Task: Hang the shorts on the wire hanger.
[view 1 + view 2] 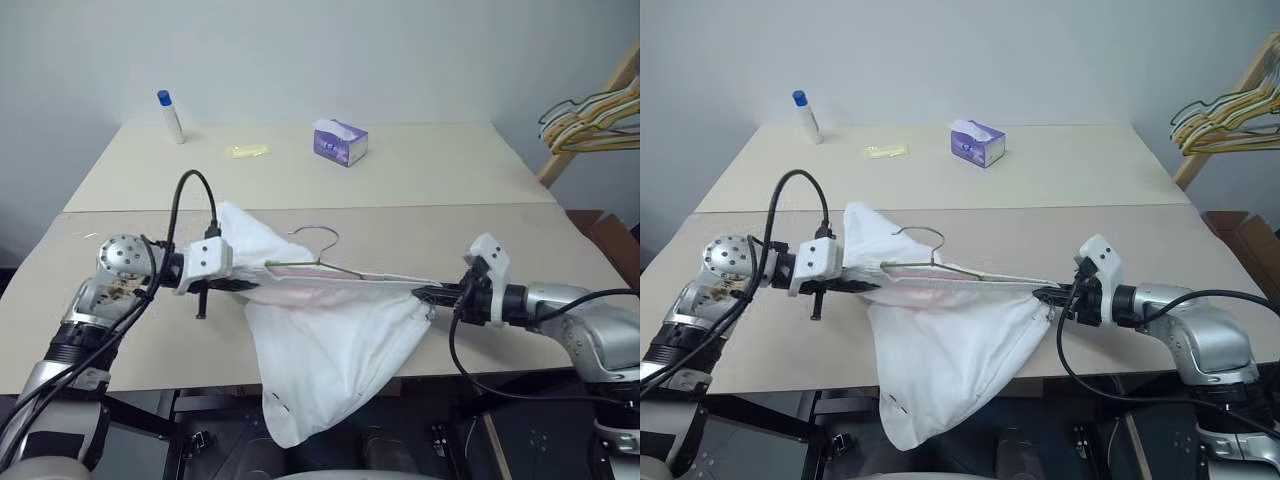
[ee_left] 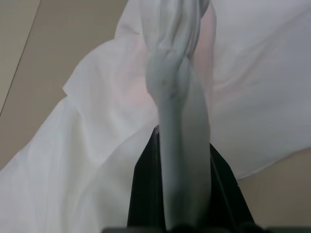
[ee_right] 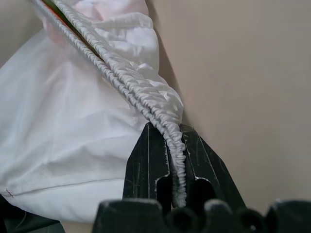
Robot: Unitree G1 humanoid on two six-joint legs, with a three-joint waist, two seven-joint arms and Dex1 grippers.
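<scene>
The white shorts (image 1: pixel 330 340) hang stretched between my two grippers, their gathered waistband (image 3: pixel 146 104) pulled taut. Their lower part drapes over the table's front edge. My left gripper (image 1: pixel 243 285) is shut on the waistband's left end, and bunched cloth (image 2: pixel 182 145) runs between its black fingers (image 2: pixel 143 194). At the right end my right gripper (image 1: pixel 424 293) is shut on the elastic, which sits between its fingers (image 3: pixel 148 165). The wire hanger (image 1: pixel 318 262) lies at the waistband's opening. Its hook (image 1: pixel 322 236) stands up above the cloth, and most of its triangle is hidden by the shorts.
On the far half of the beige table (image 1: pixel 500 230) stand a purple tissue box (image 1: pixel 341 141), a white bottle with a blue cap (image 1: pixel 170 116) and a small yellow packet (image 1: pixel 247 151). A bunch of several coloured hangers (image 1: pixel 590 115) hangs on a wooden rack at the right.
</scene>
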